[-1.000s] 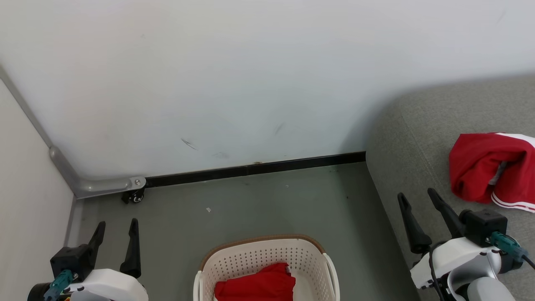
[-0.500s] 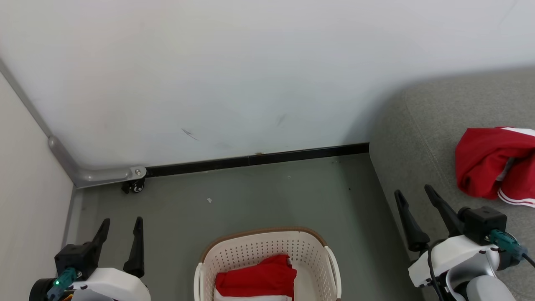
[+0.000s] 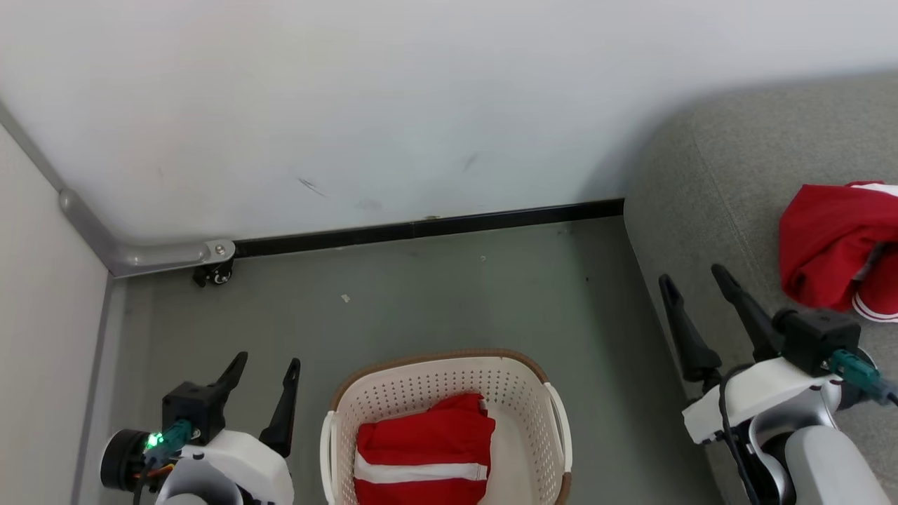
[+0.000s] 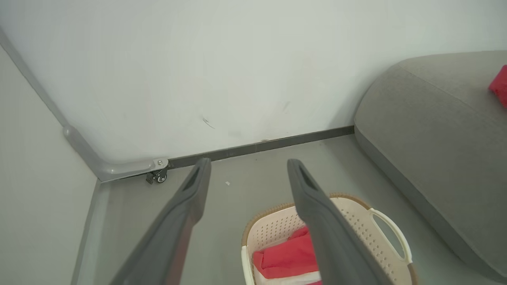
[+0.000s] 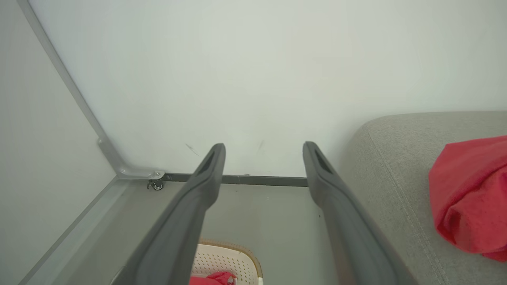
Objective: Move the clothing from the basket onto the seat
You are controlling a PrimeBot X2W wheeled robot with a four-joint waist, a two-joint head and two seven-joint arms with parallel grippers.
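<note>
The cream basket [image 3: 337, 407] with its brown rim stands on the floor at the bottom middle of the head view. A folded red garment [image 3: 421, 456] with a white stripe lies inside it, also seen in the left wrist view as red fabric [image 4: 285, 257]. A second red garment [image 3: 828, 245] lies crumpled on the grey seat [image 3: 708, 182] at the right. My left gripper [image 3: 270, 363] hangs open and empty just left of the basket. My right gripper [image 3: 693, 278] is open and empty over the seat's front edge, left of the crumpled garment [image 5: 467, 198].
A white wall with a black skirting strip [image 3: 421, 228] closes the back. A grey metal frame with a small castor [image 3: 210, 273] sits in the left corner beside a side panel. Grey floor [image 3: 456, 301] lies between basket and wall.
The head camera has tilted down, so the whole scene has slid upward and more of the basket's garment shows. My left gripper has moved right, closer to the basket. Both grippers stay open.
</note>
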